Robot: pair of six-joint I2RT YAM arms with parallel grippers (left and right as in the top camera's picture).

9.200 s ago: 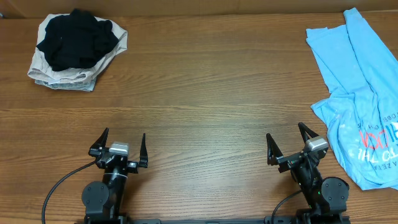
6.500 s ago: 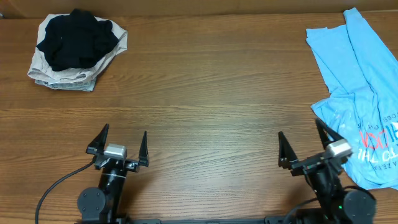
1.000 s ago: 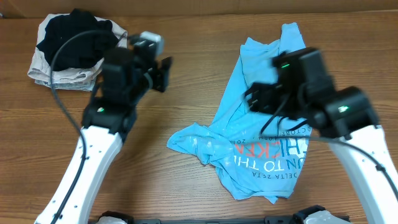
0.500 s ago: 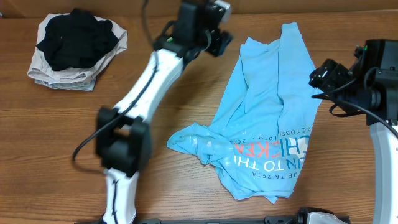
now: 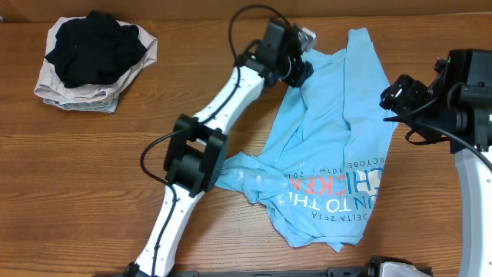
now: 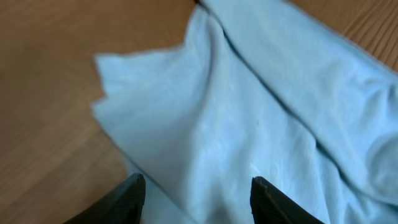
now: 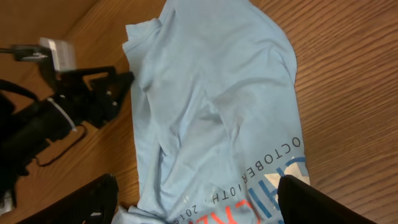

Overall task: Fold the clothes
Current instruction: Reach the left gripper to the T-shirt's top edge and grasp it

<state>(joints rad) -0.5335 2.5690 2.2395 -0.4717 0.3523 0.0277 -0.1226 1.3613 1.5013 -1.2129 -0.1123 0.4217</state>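
Bench: brown wood-grain bench [image 5: 84, 177], carrying everything named below.
Shirt: light sky-blue short-sleeved T-shirt of soft fabric [image 5: 330, 131] [image 6: 236, 112] [image 7: 211, 93] lies rumpled and half spread on the right half of the bench. Its wide end is nearest my bases and a narrower part runs up toward the far edge.
Lettering: red, white and dark blue printed lettering [image 5: 338, 188] [image 7: 273, 168] faces up on the near part of the shirt.
Near fold: a bunched flap of the shirt juts left from the wide end, lying beside my left arm's elbow.
Right tool: my right tool [image 5: 400, 94] [image 7: 199, 205] hangs over the shirt's right edge, about halfway along it. Its dark fingertips [image 7: 93, 199] are spread wide with nothing between them, well clear of the cloth.
Left tool: my left tool [image 5: 297, 68] [image 6: 199, 196] is stretched out to the shirt's far left corner. Its black fingertips [image 6: 134, 190] stand wide apart over blue fabric, gripping nothing. I cannot tell whether they touch the cloth.
Far left corner: crumpled black garment [image 5: 94, 46] sits on top of a beige folded cloth [image 5: 73, 96], well apart from the shirt and from both tools.
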